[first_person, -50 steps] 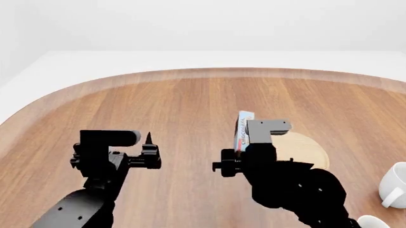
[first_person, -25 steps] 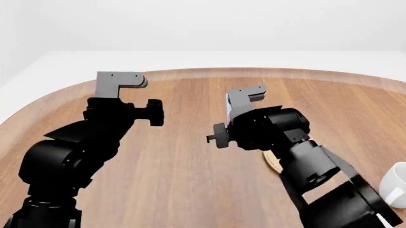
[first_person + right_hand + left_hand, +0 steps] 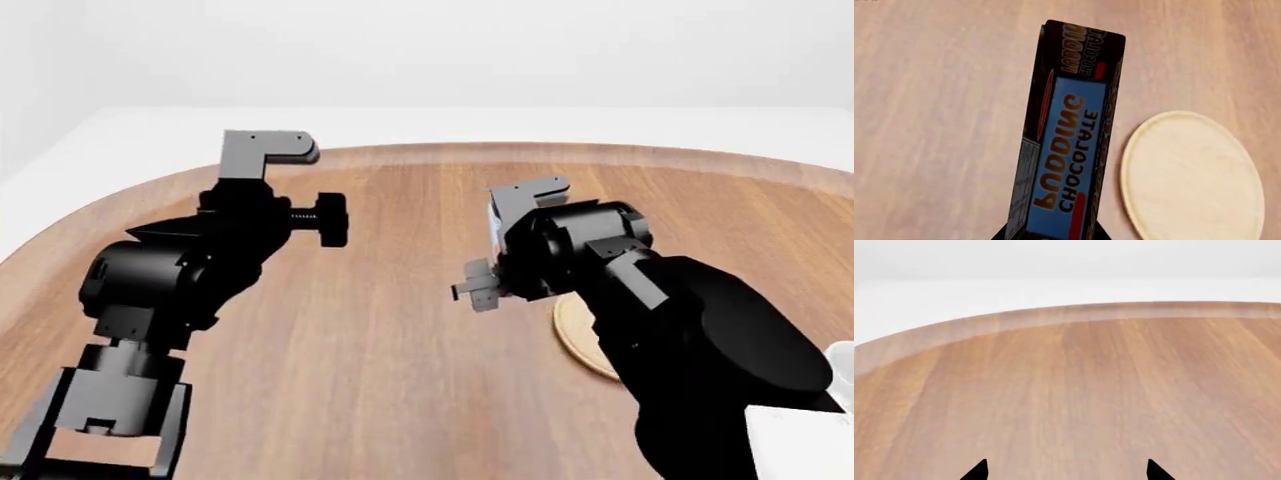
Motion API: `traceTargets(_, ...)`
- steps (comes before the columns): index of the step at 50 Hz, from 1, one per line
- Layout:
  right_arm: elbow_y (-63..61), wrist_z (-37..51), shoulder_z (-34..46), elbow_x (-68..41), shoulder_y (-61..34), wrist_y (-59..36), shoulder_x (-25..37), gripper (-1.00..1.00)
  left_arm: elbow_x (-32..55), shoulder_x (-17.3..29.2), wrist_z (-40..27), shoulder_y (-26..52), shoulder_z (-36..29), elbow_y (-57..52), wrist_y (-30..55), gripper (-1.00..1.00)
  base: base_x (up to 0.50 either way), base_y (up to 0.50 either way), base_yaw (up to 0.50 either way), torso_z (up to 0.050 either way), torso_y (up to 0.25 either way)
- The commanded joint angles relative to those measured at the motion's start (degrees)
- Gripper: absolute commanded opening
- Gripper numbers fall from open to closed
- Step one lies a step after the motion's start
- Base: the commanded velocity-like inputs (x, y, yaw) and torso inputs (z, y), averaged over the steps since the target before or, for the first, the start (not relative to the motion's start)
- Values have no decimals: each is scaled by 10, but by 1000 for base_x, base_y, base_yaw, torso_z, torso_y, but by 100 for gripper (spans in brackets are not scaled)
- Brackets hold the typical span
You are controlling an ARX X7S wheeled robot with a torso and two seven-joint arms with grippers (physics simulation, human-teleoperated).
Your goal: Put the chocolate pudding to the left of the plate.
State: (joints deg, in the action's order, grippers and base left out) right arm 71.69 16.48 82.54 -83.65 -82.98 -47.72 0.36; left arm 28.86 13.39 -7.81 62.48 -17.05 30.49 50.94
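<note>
The chocolate pudding (image 3: 1067, 150) is a long carton with dark sides and a blue face. My right gripper (image 3: 1049, 235) is shut on its near end and holds it above the wooden table. In the head view only a sliver of the carton (image 3: 497, 232) shows at the right gripper (image 3: 505, 250). The plate (image 3: 1194, 175), a light tan disc, lies flat on the table beside and below the carton; in the head view the plate (image 3: 577, 335) is mostly hidden by my right arm. My left gripper (image 3: 1066, 471) is open and empty, raised over the table's left half (image 3: 331, 220).
The round wooden table (image 3: 400, 400) has a curved far edge (image 3: 1054, 315) with white floor beyond. A white mug (image 3: 841, 362) shows partly at the right edge of the head view, near my right arm.
Both arms have risen. The right gripper has lifted the pudding off the table beside the plate and swung it slightly left. The left gripper has moved up and away from me.
</note>
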Motion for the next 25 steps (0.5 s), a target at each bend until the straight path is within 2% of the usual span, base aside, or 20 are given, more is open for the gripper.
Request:
traceTargets(1, 19, -20, 61, -53, -11, 9, -4, -100, -8, -8, 14, 26, -9, 72, -12, 100, 0, 0, 0, 0, 0)
traceTargets(14, 6, -34, 72, -63, -9, 11, -4, -100, -9, -9, 12, 30, -11, 81, -13, 100, 0, 0, 0, 0, 0)
traceTargets(25, 4, -33, 74, -69, -10, 11, -4, -100, -7, -7, 6, 29, -13, 71, -4, 100, 0, 0, 0, 0, -245)
